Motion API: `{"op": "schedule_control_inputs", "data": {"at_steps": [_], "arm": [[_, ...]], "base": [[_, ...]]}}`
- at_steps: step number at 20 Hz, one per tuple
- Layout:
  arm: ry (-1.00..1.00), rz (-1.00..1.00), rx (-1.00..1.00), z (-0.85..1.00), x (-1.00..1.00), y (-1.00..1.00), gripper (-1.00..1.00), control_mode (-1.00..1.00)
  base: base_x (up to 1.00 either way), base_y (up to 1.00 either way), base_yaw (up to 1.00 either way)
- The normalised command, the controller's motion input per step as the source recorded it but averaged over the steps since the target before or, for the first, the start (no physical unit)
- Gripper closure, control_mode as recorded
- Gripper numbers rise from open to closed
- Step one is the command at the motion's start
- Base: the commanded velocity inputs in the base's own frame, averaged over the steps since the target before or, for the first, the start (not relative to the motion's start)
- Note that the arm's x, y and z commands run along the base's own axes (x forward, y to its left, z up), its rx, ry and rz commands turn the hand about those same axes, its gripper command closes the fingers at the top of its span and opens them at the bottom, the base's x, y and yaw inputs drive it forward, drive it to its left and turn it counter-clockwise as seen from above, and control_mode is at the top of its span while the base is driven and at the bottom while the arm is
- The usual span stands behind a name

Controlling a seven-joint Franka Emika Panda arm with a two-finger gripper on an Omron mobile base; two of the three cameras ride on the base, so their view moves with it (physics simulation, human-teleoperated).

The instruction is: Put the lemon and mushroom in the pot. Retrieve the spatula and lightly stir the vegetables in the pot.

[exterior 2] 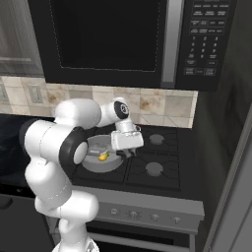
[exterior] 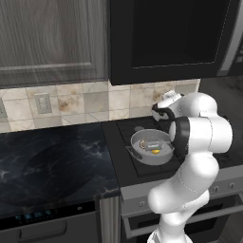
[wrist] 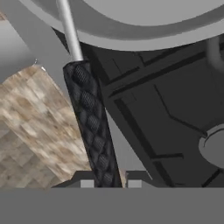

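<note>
Dark spatula (wrist: 89, 127) handle pinched between fingers (wrist: 87, 183); loose pinch could drop it, head clanging the pot (exterior: 142, 154) rim.

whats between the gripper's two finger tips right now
In the hand view the spatula's dark textured handle runs down between the gripper's finger tips, its thin metal shaft leading up toward the pot.

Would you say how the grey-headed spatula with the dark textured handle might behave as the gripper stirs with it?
The spatula probably stays stiff: its thin metal shaft looks rigid. The handle's diamond texture likely resists slipping between the gripper fingers. Being slender, it seems light.
</note>
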Motion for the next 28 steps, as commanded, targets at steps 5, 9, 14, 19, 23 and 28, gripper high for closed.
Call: {"op": "schedule_control_inputs", "data": {"at_steps": [5, 9, 14, 19, 23, 28], "arm": [[0.01, -0.14, 0.0, -0.06, 0.15, -0.23, 1.0, -1.0], [0.08, -0.08, -0.01, -0.22, 0.0, -0.34, 1.0, -1.0], [0.12, -0.06, -0.03, -0.05, 0.0, -0.24, 1.0, -1.0], [0.16, -0.06, -0.04, 0.0, 0.0, -0.19, 1.0, -1.0], [0.17, -0.06, -0.06, 0.0, 0.0, -0.15, 1.0, -1.0], [0.09, -0.07, -0.09, -0.13, 0.0, 0.0, 1.0, -1.0]], "base": [[0.0, 0.0, 0.0], [0.0, 0.0, 0.0], [0.0, 0.0, 0.0], [0.0, 0.0, 0.0], [0.0, 0.0, 0.0], [0.0, 0.0, 0.0]]}}
